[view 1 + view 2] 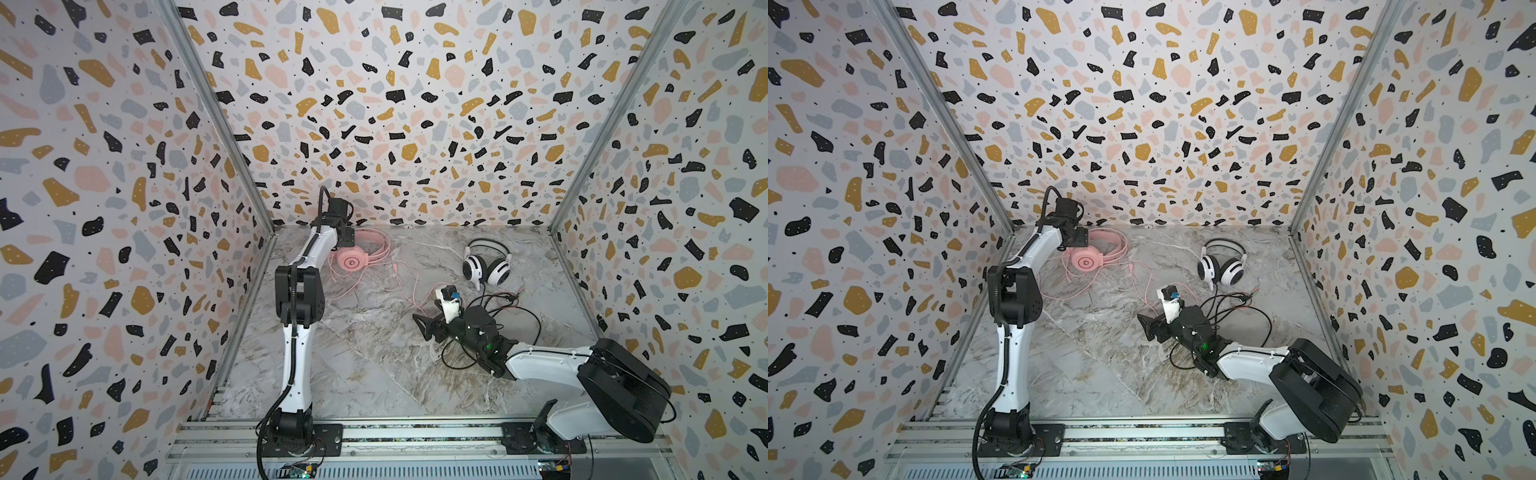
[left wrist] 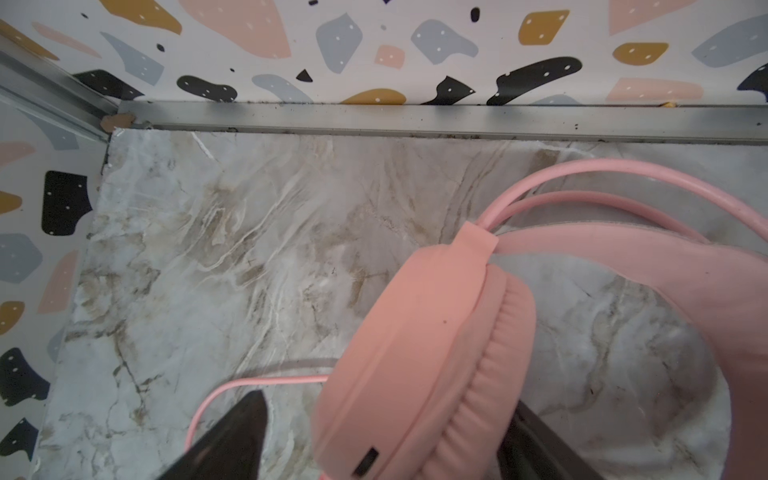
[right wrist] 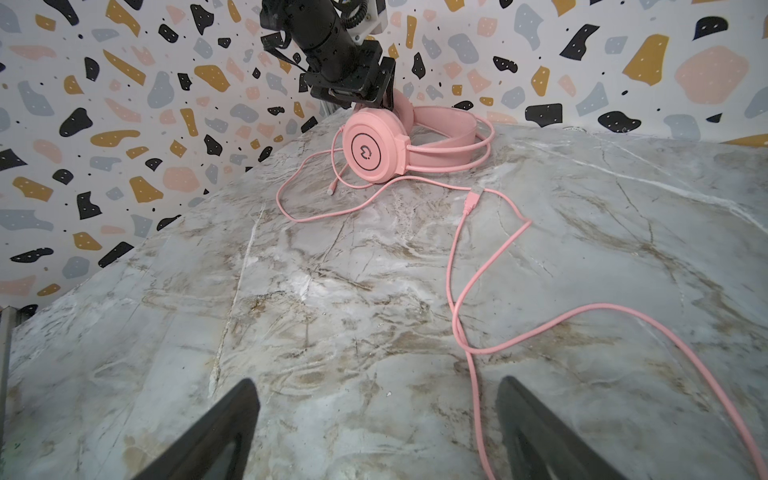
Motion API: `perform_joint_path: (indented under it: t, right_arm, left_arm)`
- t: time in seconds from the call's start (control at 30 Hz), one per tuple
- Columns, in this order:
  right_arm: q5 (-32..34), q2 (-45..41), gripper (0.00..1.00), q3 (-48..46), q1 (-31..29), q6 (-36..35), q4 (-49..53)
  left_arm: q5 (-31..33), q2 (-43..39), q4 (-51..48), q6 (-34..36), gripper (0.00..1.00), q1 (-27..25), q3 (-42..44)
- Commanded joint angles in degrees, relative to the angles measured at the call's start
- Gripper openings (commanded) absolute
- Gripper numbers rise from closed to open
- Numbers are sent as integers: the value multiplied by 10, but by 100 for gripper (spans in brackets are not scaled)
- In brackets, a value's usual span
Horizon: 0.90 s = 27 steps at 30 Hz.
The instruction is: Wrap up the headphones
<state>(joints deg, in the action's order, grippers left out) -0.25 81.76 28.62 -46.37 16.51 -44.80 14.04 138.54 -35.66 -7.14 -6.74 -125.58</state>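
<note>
The pink headphones (image 1: pixel 349 261) (image 1: pixel 1084 261) lie at the table's back left, and their thin pink cable (image 1: pixel 405 286) trails loosely toward the middle. My left gripper (image 1: pixel 345 239) (image 1: pixel 1080 240) hangs over them. In the left wrist view it (image 2: pixel 388 401) straddles one pink earcup (image 2: pixel 415 332), open, with a gap showing beside one finger. The white-and-black headphones (image 1: pixel 486 262) (image 1: pixel 1221 266) sit at the back right with their black cable (image 1: pixel 528 320) looped by my right arm. My right gripper (image 1: pixel 422 328) (image 3: pixel 377 382) is open and low over the marble, with the pink cable (image 3: pixel 457 291) passing below its fingers.
The marble tabletop (image 1: pixel 374 374) is boxed in by patterned walls on three sides, with a metal rail (image 2: pixel 415 118) along the back edge close to the pink headphones. My arm bases stand on the front rail (image 1: pixel 415 434).
</note>
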Motion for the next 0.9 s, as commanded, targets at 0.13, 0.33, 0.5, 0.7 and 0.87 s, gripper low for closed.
perform_joint_path:
  t: [0.13, 0.33, 0.5, 0.7, 0.87]
  right_arm:
    - [15, -18, 91, 17, -1, -15, 17]
    - [15, -11, 91, 17, -1, -13, 14]
    - [15, -8, 91, 20, -1, -14, 17]
    - [7, -9, 91, 21, -1, -7, 19]
    - [-22, 7, 92, 22, -1, 22, 3]
  left_arm:
    - [6, -96, 54, -8, 44, 13, 119]
    - [-16, -160, 61, -38, 26, 17, 206]
    - [-62, -259, 107, -92, 27, 17, 356]
    - [-129, -394, 195, -176, 27, 14, 563]
    - [-166, -510, 287, -270, 28, -6, 732]
